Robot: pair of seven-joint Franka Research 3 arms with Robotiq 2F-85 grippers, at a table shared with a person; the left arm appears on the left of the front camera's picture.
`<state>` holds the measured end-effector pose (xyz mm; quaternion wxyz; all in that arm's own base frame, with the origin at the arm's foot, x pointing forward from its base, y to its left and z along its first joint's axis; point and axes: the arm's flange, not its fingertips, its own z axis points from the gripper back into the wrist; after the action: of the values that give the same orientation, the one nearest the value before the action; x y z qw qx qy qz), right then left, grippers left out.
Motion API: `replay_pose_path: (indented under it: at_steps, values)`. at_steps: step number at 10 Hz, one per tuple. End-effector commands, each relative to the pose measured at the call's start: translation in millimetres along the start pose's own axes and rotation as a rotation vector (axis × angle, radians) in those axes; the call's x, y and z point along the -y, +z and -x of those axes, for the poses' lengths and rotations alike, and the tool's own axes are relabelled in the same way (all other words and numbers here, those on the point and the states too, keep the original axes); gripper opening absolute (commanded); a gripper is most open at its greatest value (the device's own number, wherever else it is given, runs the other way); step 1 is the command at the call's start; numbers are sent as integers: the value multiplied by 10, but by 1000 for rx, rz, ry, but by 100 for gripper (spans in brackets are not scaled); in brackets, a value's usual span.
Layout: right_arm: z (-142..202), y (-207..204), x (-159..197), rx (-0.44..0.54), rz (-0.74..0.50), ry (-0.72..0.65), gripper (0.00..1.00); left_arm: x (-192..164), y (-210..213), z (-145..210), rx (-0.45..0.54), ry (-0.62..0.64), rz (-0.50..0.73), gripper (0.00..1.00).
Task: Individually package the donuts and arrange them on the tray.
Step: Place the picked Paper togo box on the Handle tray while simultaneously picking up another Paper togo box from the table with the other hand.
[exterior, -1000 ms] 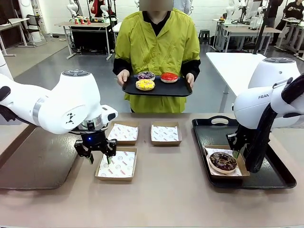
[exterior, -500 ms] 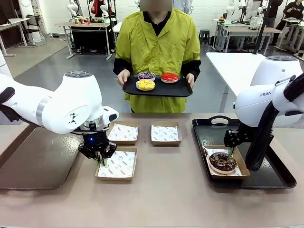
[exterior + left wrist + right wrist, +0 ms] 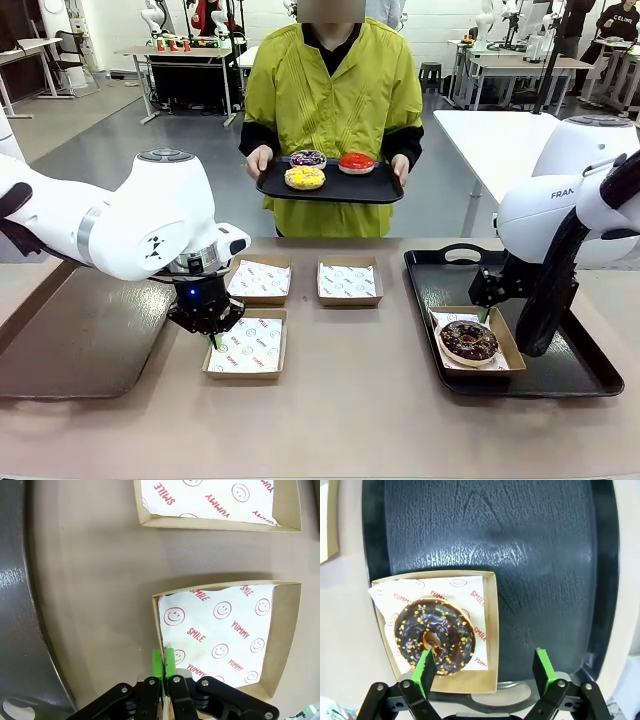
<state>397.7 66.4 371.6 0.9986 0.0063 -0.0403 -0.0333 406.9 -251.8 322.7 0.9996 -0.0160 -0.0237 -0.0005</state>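
Left end effector (image 3: 212, 338), spread a second ago, now pinches the empty box (image 3: 245, 374) by its wall, lower left: box ready for moving.

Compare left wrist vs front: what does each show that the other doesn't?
Left wrist: the green pads pinched on the near box's left wall, and the liner's SMILE/YUMMY print. Front: a person holding a tray with three donuts, plus the chocolate donut boxed on the black tray near the right claw. Both: left claw, near box, an empty box behind it.
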Motion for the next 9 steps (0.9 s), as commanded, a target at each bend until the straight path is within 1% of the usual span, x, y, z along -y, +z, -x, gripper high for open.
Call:
replay_pose_path:
  at_steps: [1,2,3,4,5,6,7,8,9]
  values:
    - [204,259,136,-35,-159,-12,100,88,214,15,-45,-16,-5,0]
    - [289,513,326,-60,-333,-24,100,91,462,33,-25,-26,26,0]
    - [364,770,625,-51,-490,-53,100,100,737,46,10,-37,21,0]
    - [413,973,967,-35,-643,-109,100,133,1001,36,49,-49,10,0]
    - [455,1135,1341,2,-781,-156,100,190,1277,-9,89,-60,2,0]
    - [481,1213,1658,34,-890,-186,100,241,1491,-78,101,-63,-3,0]
    - [516,1215,1977,66,-975,-228,100,285,1714,-154,110,-68,-6,0]
    - [564,1131,2267,81,-1054,-254,100,322,1914,-248,122,-63,-10,0]
    - [607,991,2517,97,-1102,-247,100,357,2071,-358,130,-51,-17,0]
